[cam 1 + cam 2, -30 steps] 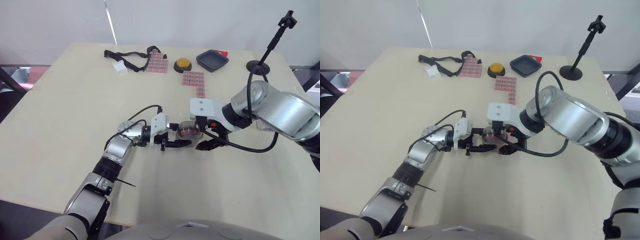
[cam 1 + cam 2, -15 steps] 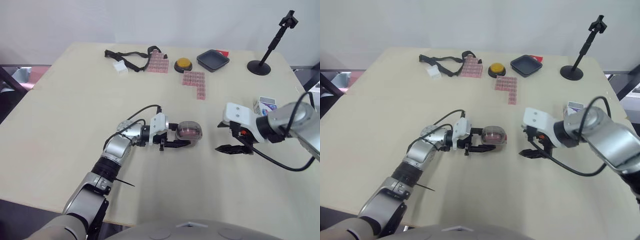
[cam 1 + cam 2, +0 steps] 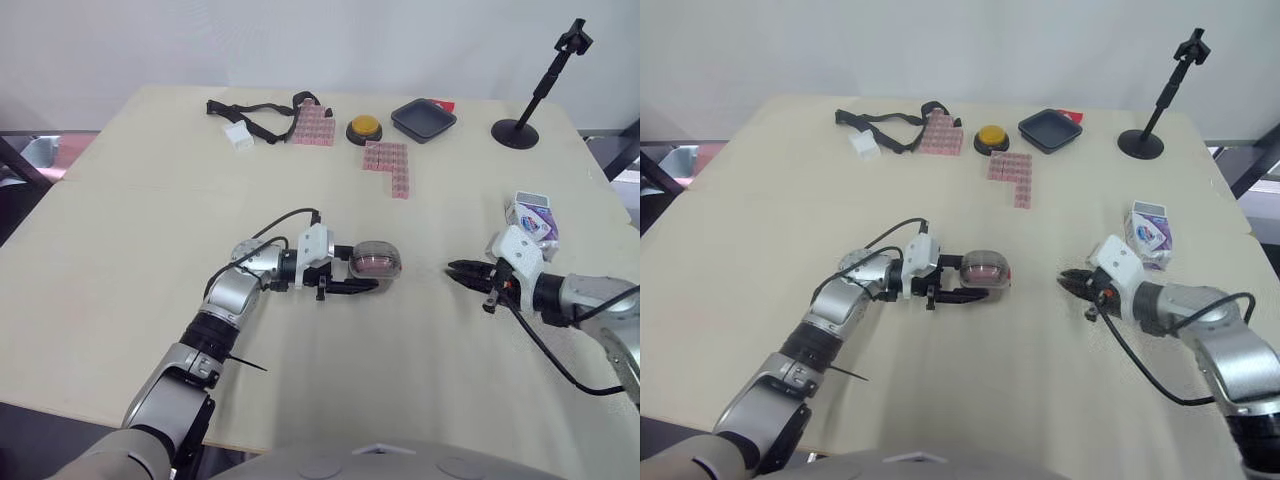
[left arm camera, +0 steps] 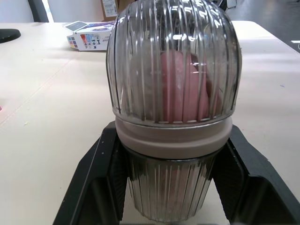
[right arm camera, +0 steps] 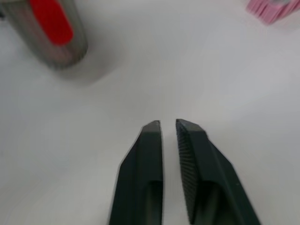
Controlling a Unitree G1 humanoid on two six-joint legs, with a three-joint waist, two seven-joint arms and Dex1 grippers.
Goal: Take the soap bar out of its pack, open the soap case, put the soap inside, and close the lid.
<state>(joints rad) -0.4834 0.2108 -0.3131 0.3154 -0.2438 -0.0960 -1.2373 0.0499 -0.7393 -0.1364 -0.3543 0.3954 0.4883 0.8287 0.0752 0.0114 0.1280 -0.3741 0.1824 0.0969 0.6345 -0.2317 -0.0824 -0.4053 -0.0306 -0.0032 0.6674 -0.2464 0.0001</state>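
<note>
Beige table (image 3: 120,200), left claw (image 3: 362,272) clamping lidded soap case (image 3: 380,262), right claw (image 3: 455,268) withdrawn rightward, closed, empty

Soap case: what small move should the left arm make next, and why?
Probably lower the left gripper and let go. The soap case has its lid shut over the pink soap, it is held up off the table, and the right gripper sits apart from it, shut and empty.

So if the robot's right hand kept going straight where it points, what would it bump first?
Probably the soap case in the left hand, across bare table; it might just miss.
</note>
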